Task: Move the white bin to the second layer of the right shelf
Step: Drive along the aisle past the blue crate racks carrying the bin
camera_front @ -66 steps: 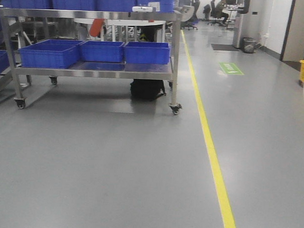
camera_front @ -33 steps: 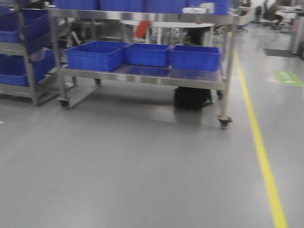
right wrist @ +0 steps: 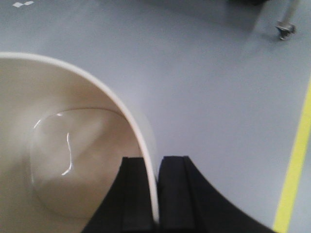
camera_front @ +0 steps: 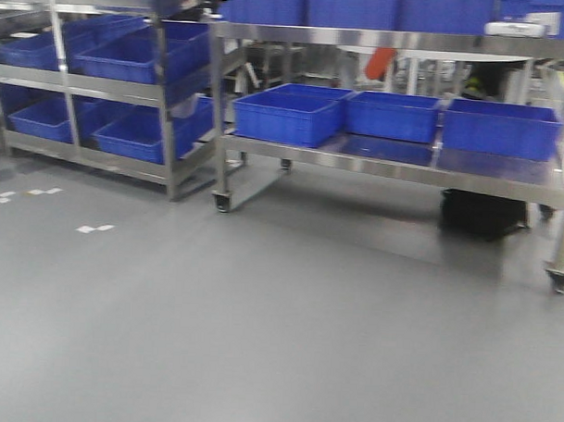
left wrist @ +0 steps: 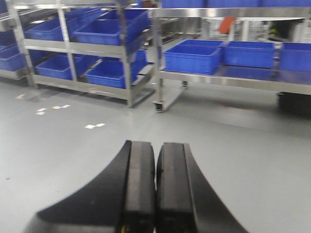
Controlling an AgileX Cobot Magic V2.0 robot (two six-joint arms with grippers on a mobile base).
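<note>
front view, cart: steel cart (camera_front: 395,167) on casters. Three blue crates (camera_front: 290,115) sit on its lower shelf, one at the left front corner and two along the back edge. It's all a bit blurry.
front view, rack: steel rack (camera_front: 161,96) just left of the cart, with more blue crates on its sloping levels.
front view, under the cart: black bag (camera_front: 483,214) on the grey floor (camera_front: 260,321) near the cart's right end. A few white tape marks (camera_front: 94,229) are on the floor in front of the rack.
left wrist view, pincer: left gripper (left wrist: 155,145) is clenched, fingers pressed flat together with nothing between them. It hangs over bare floor and faces the rack and cart.
right wrist view, pincer: right gripper (right wrist: 156,162) is grasping the white bin (right wrist: 73,145) by its rim, one finger inside the wall and one outside.
right wrist view, bin: it's held up over the floor and looks empty, with a glossy cream inside.
right wrist view, floor: yellow line (right wrist: 294,170) runs down the right edge, and there's a caster (right wrist: 285,29) at the top right corner.
</note>
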